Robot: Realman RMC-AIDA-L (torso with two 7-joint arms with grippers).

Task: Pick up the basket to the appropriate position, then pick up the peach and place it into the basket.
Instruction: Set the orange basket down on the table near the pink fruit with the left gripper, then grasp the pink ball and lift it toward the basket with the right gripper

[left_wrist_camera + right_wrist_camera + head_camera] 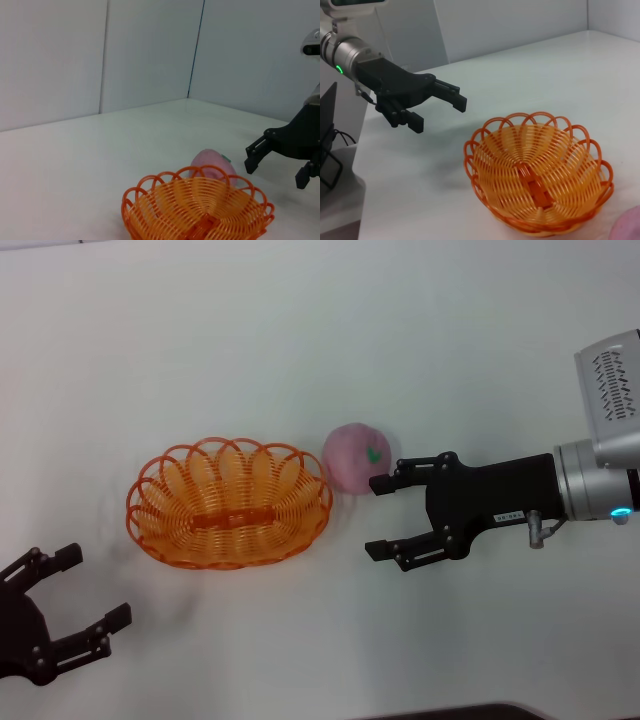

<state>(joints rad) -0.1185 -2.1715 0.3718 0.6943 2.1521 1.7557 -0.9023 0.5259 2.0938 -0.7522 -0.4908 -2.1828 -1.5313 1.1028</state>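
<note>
From the head camera, the oval orange plastic wire-loop basket [229,502] is being seen resting empty on the white table [300,330], with the round pale pink peach [359,457] lying just beside its right end. The black right gripper [382,517] is being held spread wide next to the peach, one fingertip at the fruit's edge, nothing gripped. The black left gripper [97,587] is being kept released near the basket's left side.

From the left wrist, the peach [210,165] is being glimpsed behind the basket [200,207], the right gripper [277,167] gaping alongside.

From the right wrist, the basket [540,172] is being shown empty, the left gripper [438,111] hanging unclenched beyond it.
</note>
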